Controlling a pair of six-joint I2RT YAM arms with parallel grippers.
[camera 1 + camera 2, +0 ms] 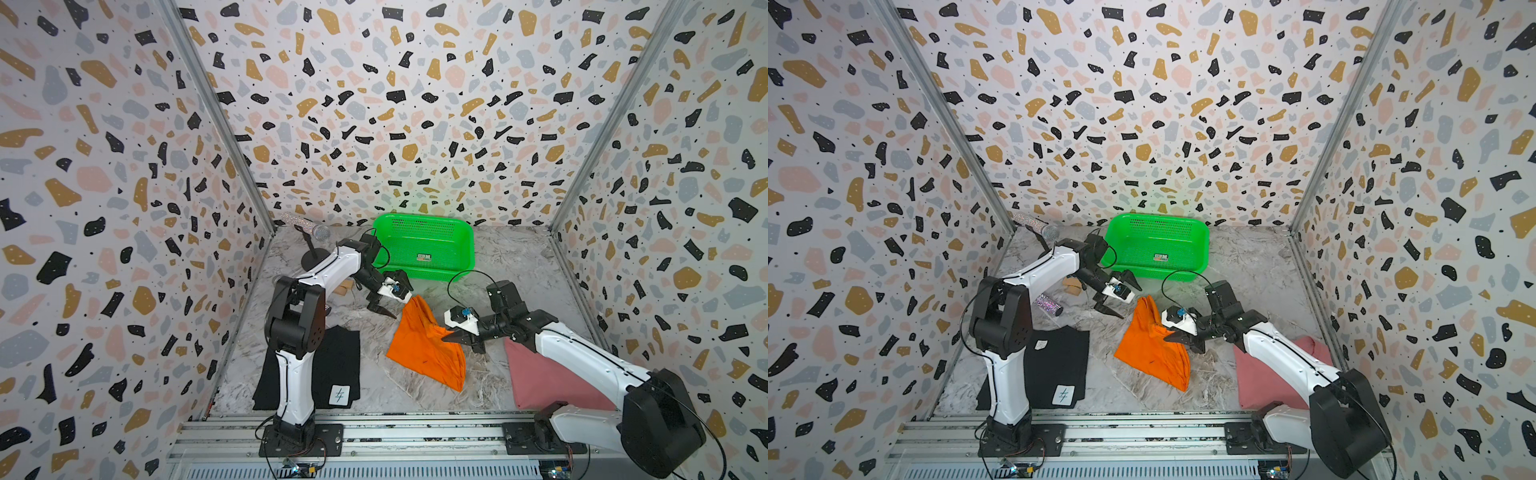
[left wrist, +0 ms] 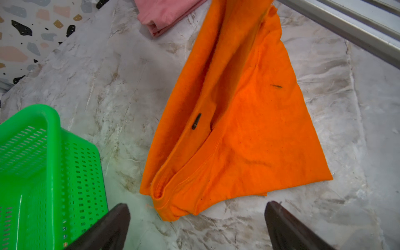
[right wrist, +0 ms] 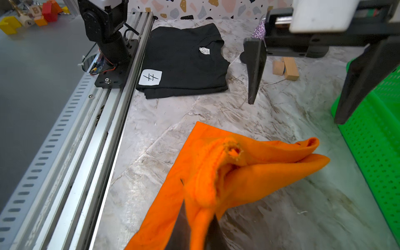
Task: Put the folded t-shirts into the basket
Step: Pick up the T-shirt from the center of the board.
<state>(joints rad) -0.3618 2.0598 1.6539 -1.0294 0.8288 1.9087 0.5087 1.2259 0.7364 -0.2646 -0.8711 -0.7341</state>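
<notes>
Cloth of the orange shirt (image 1: 419,349) sags mid-table near the green basket (image 1: 419,228), one edge clamped in the right gripper (image 1: 455,337) and raised. The left gripper (image 1: 402,302) hovers, jaws spread wide, at the corner nearest the basket. It should probably pinch all layers there, then both arms rise evenly to clear the rim.

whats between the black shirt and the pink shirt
The orange t-shirt lies between the black shirt and the pink shirt, one edge pinched up by the shut right tool, with bare table either side. Both top views show it.
</notes>
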